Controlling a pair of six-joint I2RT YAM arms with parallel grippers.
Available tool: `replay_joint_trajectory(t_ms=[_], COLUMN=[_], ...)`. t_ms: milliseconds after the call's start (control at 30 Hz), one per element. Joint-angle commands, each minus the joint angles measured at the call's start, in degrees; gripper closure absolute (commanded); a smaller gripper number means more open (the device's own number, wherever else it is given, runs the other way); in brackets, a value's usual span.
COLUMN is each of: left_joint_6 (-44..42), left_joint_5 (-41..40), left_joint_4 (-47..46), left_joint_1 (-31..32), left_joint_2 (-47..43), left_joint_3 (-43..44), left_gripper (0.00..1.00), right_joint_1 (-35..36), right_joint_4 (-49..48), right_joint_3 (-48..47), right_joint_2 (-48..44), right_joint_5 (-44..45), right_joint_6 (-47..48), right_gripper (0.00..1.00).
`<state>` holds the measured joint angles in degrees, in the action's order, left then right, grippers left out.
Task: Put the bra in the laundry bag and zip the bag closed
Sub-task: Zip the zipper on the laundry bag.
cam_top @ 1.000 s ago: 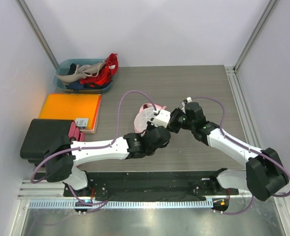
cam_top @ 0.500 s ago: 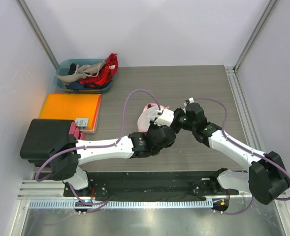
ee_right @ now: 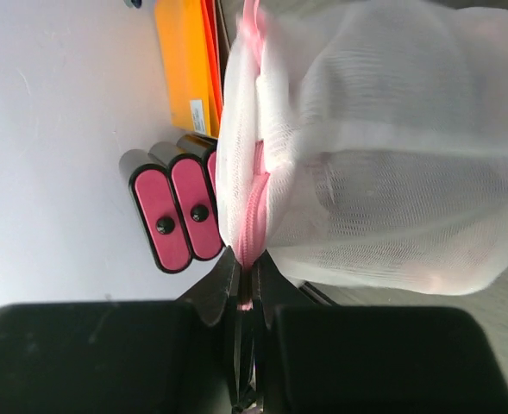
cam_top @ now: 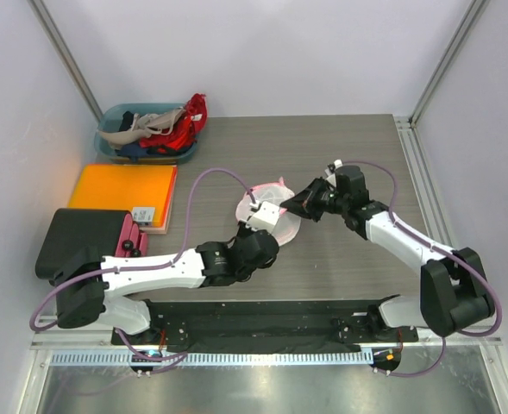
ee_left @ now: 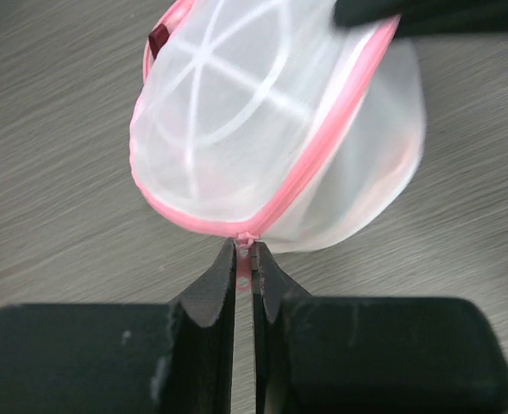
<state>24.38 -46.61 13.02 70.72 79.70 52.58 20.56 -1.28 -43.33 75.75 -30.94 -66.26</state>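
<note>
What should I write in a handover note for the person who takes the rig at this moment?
Left gripper: shut on the zip pull.
Right gripper: shut on the laundry bag's pink trim.
Bag: between both grippers, middle of the table.
Done: both grips set; whether the bra is inside cannot be told.
To do: pull the zip closed, then release.

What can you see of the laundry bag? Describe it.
The laundry bag is a small rounded pouch of white see-through mesh with white ribs and a pink zip round its edge. It is puffed out near the middle of the table. The left gripper pinches its zip pull; the right gripper pinches the pink trim opposite.
</note>
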Motion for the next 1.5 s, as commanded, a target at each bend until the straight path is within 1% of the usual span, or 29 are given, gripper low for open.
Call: replay_joint_trajectory(t_ms=[0, 67, 100, 133, 167, 200, 233, 267, 300, 333, 367, 400, 433, 500, 533, 600, 667, 700, 733, 767, 867, 933, 1000, 1167, 1233, 1333, 1367, 1433, 1467], left_joint_6=[-0.48, -0.3, -0.65, -1.17, -1.87, -2.58, -3.11, -3.37, -3.46, -3.29, -2.94, -2.94, -3.2, -3.29, -3.2, -3.11, -2.94, -2.76, -2.76, -2.93, -3.29, -3.2, -3.11, -2.76, -2.76, -2.76, -2.67, -2.5, -2.24], left_joint_5=[-2.43, -1.82, -1.12, -0.24, 2.9, 5.28, 7.39, 11.15, 12.67, 13.82, 14.78, 16.1, 16.72, 17.34, 18.04, 19.44, 20.94, 21.21, 22.17, 22.61, 22.88, 23.05, 23.06, 23.76, 23.67, 22.09, 20.26, 18.32, 17.18], left_joint_4=[5.0, 5.0, 4.65, 4.13, 3.17, 0.55, -0.96, -2.54, -5.17, -6.24, -7.12, -8.43, -8.97, -9.85, -10.11, -11.6, -12.22, -12.49, -12.58, -12.75, -12.32, -12.14, -12.14, -11.43, -10.91, -9.07, -8.19, -6.09, -5.2], left_joint_1=[-0.41, -0.41, -0.41, -0.41, -0.41, -0.41, -0.41, -0.41, -0.49, -0.58, -0.76, -1.11, -1.28, -1.72, -1.98, -2.69, -3.04, -3.13, -3.13, -3.22, -3.22, -3.22, -3.22, -3.22, -3.22, -3.22, -3.22, -3.39, -3.48], left_joint_2=[-4.46, -6.82, -7.71, -8.5, -10.25, -11.14, -12.02, -13.33, -13.69, -13.78, -13.52, -12.21, -11.33, -9.05, -6.86, -4.56, -2.01, -1.4, -0.43, -0.08, 0.72, 0.54, 0.19, -1.12, -1.39, -2.0, -2.53, -3.23, -3.67], left_joint_3=[-3.7, -5.54, -5.9, -6.17, -6.61, -6.78, -6.87, -7.05, -6.88, -6.53, -5.65, -4.86, -4.24, -1.96, -1.26, 0.33, 1.56, 2.0, 2.7, 3.05, 4.11, 4.46, 4.55, 4.29, 4.2, 3.5, 3.15, 2.18, 1.74], left_gripper=[1.0, 1.0, 1.0, 1.0, 1.0, 1.0, 1.0, 1.0, 1.0, 1.0, 1.0, 1.0, 1.0, 1.0, 1.0, 1.0, 1.0, 1.0, 1.0, 1.0, 1.0, 1.0, 1.0, 1.0, 1.0, 1.0, 1.0, 1.0, 1.0], right_joint_1=[-4.73, -5.26, -5.26, -5.18, -4.57, -4.21, -3.6, -2.98, -2.54, -2.28, -1.75, -0.53, 0.0, 0.62, 1.06, 0.98, 1.24, 1.41, 1.85, 2.2, 5.1, 7.38, 8.62, 10.73, 10.73, 10.65, 10.3, 9.59, 8.98], right_joint_4=[-3.56, -3.73, -3.04, -2.42, 0.72, 2.84, 3.73, 5.83, 7.41, 9.08, 13.89, 16.46, 18.57, 21.92, 22.8, 25.44, 28.77, 28.96, 28.36, 28.0, 23.35, 20.81, 20.44, 16.58, 16.31, 16.31, 16.13, 15.87, 15.61], right_joint_3=[-5.88, -8.6, -9.92, -12.98, -14.83, -16.51, -18.35, -18.8, -19.16, -19.25, -19.42, -19.51, -18.99, -16.97, -14.61, -12.31, -10.46, -9.76, -8.19, -7.48, -4.4, -3.25, -3.42, -2.9, -2.99, -3.34, -3.51, -3.78, -3.78], right_joint_2=[3.6, 5.37, 7.9, 9.32, 10.81, 12.13, 13.36, 13.64, 13.55, 12.33, 11.54, 10.66, 8.48, 5.57, 4.07, -1.46, -6.71, -8.4, -9.99, -12.44, -14.92, -14.66, -12.65, -11.24, -10.71, -9.83, -9.39, -8.08, -7.81], right_joint_5=[-5.0, -7.19, -9.47, -10.97, -12.12, -13.69, -13.97, -13.8, -11.71, -10.04, -7.15, -4.33, 0.74, 3.59, 7.08, 10.35, 15.0, 15.29, 13.55, 13.19, 11.87, 12.3, 12.74, 14.68, 16.26, 18.02, 17.84, 15.92, 15.04], right_joint_6=[3.5, 5.95, 7.36, 8.85, 13.65, 15.88, 17.46, 19.13, 22.02, 24.23, 26.34, 30.1, 31.18, 32.07, 32.33, 32.33, 31.55, 30.76, 28.23, 26.72, 19.61, 16.71, 16.08, 13.44, 13.44, 14.49, 14.93, 16.51, 17.04], right_gripper=[0.99, 0.99, 0.99, 0.99, 0.99, 0.99, 0.96, 0.91, 0.83, 0.69, 0.62, 0.56, 0.46, 0.42, 0.37, 0.34, 0.29, 0.27, 0.24, 0.24, 0.25, 0.29, 0.34, 0.41, 0.54, 0.77, 0.87, 0.94, 0.99])
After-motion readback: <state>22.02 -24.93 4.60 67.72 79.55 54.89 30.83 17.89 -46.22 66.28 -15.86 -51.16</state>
